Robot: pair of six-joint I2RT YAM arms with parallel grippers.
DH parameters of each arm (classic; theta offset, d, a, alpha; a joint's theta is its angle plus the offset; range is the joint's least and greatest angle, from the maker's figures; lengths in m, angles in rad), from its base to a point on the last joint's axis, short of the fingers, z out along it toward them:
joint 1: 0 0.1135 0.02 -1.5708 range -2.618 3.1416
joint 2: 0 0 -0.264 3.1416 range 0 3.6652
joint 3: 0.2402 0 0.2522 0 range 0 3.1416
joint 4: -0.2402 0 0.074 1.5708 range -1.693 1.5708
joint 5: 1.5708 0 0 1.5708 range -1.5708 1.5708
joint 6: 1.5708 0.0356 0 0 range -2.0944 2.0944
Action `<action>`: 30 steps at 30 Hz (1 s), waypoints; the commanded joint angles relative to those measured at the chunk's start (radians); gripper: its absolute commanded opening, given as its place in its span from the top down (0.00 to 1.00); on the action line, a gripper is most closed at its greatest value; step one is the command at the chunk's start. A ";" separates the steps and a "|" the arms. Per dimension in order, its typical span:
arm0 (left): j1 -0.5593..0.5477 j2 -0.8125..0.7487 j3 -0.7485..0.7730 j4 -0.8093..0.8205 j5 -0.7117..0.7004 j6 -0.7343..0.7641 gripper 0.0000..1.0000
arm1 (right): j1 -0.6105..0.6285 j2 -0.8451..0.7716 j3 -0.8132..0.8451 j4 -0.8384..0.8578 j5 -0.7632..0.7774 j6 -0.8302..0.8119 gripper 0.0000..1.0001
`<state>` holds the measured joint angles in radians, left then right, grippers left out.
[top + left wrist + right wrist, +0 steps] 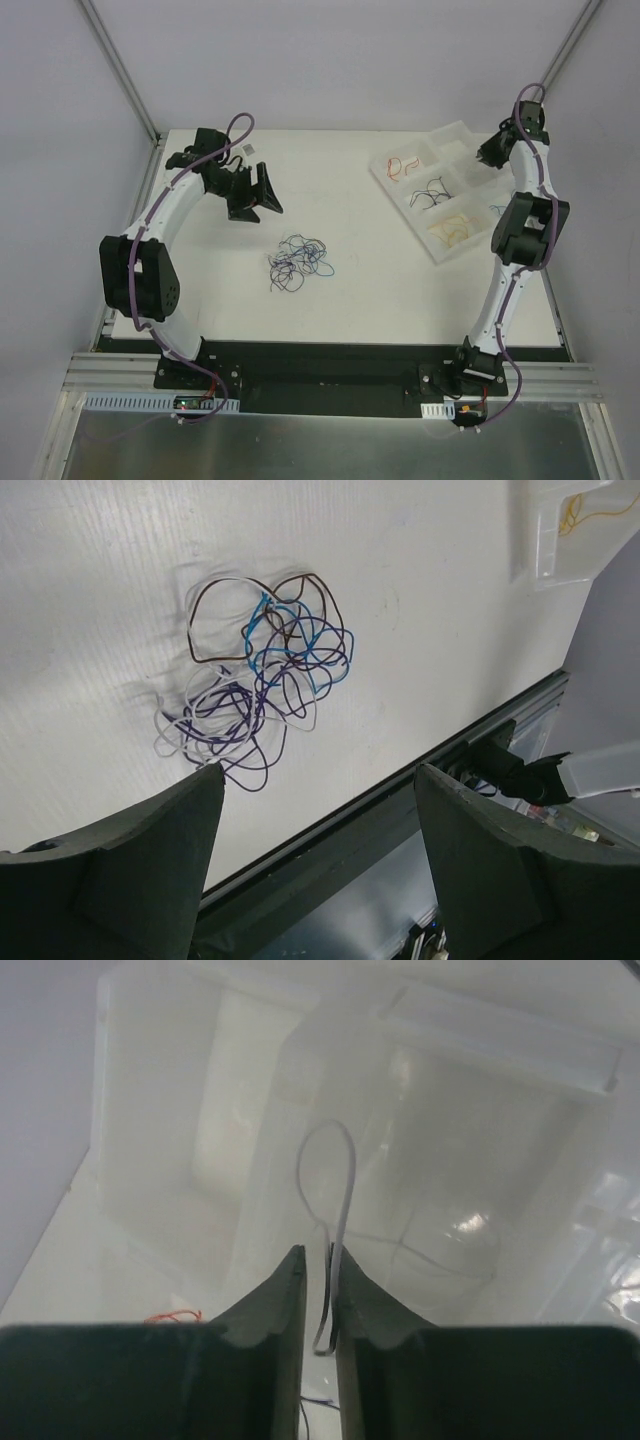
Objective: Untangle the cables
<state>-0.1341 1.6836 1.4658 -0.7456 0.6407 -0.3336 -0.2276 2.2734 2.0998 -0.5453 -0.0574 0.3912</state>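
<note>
The right claw (pixel 318 1260) has its two fingers almost together, with only a thin crack between them. A thin grey wire (pixel 346 1170) runs through that crack and curls up in a loop past the tips. I cannot tell if the fingers pinch it or just sit beside it. The claw points down into one box of a clear plastic tray (pixel 150 1090). Its arm comes up from the near right corner, goes along the right side of the table (pixel 400 300), bends at the elbow and reaches over the tray from above. The tray sits slanted at the far right of the table, close to the right edge. Other boxes in it hold a red wire (pixel 403 165), black wires (pixel 432 192) and yellow wires (pixel 452 228). The left claw (pixel 320 775) is wide open and holds nothing. It hangs above the far left of the table, tipped toward the middle. Its arm bows out from the near left corner along the left edge. The tangle of cables (pixel 265 675) lies flat in the middle of the table, a heap of blue, purple, brown and white loops. It is near the left claw but not touching it, and well apart from the tray. White table top shows on every side of the heap, and it is well away from every edge.
</note>
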 commanded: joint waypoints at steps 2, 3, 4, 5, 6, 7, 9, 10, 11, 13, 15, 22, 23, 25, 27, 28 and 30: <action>-0.056 -0.081 -0.021 0.002 0.025 -0.016 0.24 | 0.022 0.064 0.227 -0.156 0.051 -0.058 0.69; -0.070 -0.085 -0.022 0.002 0.024 -0.016 0.24 | 0.024 0.051 0.218 -0.163 0.051 -0.052 0.64; -0.082 -0.090 -0.025 0.002 0.022 -0.016 0.24 | 0.025 0.023 0.197 -0.165 0.045 -0.051 0.60; -0.096 -0.091 -0.025 -0.001 0.017 -0.016 0.24 | 0.033 -0.003 0.177 -0.166 0.045 -0.057 0.55; -0.114 -0.094 -0.025 0.000 0.014 -0.016 0.24 | 0.042 -0.037 0.157 -0.176 0.051 -0.073 0.51; -0.130 -0.096 -0.025 0.000 0.011 -0.019 0.24 | 0.048 -0.064 0.137 -0.192 0.051 -0.093 0.47; -0.151 -0.101 -0.025 0.002 0.014 -0.028 0.25 | 0.062 -0.136 0.126 -0.249 0.125 -0.127 0.41; -0.160 -0.104 -0.024 0.000 0.008 -0.031 0.25 | 0.071 -0.164 0.117 -0.271 0.143 -0.147 0.39; -0.171 -0.113 -0.025 0.000 0.004 -0.035 0.25 | 0.082 -0.196 0.106 -0.284 0.162 -0.169 0.36; -0.185 -0.130 -0.032 0.003 -0.012 -0.039 0.25 | 0.094 -0.251 0.079 -0.318 0.206 -0.186 0.29; -0.200 -0.157 -0.051 0.012 -0.030 -0.042 0.25 | 0.102 -0.317 0.016 -0.326 0.191 -0.177 0.28; -0.216 -0.243 -0.154 0.038 -0.076 -0.065 0.25 | 0.330 -0.601 -0.395 -0.157 -0.010 -0.184 0.27; -0.216 -0.243 -0.157 0.043 -0.079 -0.074 0.25 | 0.374 -0.623 -0.431 -0.151 -0.060 -0.196 0.27; -0.214 -0.248 -0.176 0.052 -0.104 -0.090 0.28 | 0.483 -0.669 -0.533 -0.121 -0.160 -0.231 0.27; -0.214 -0.254 -0.209 0.072 -0.137 -0.119 0.31 | 0.591 -0.709 -0.666 -0.043 -0.244 -0.244 0.27; -0.214 -0.257 -0.226 0.081 -0.144 -0.133 0.33 | 0.638 -0.724 -0.740 0.016 -0.290 -0.239 0.28; -0.214 -0.269 -0.269 0.092 -0.157 -0.165 0.37 | 0.752 -0.736 -0.897 0.126 -0.337 -0.203 0.35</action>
<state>-0.3462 1.4586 1.2652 -0.6846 0.5400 -0.4213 0.3664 1.5875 1.4361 -0.5945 -0.1959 0.1875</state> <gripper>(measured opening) 0.668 0.714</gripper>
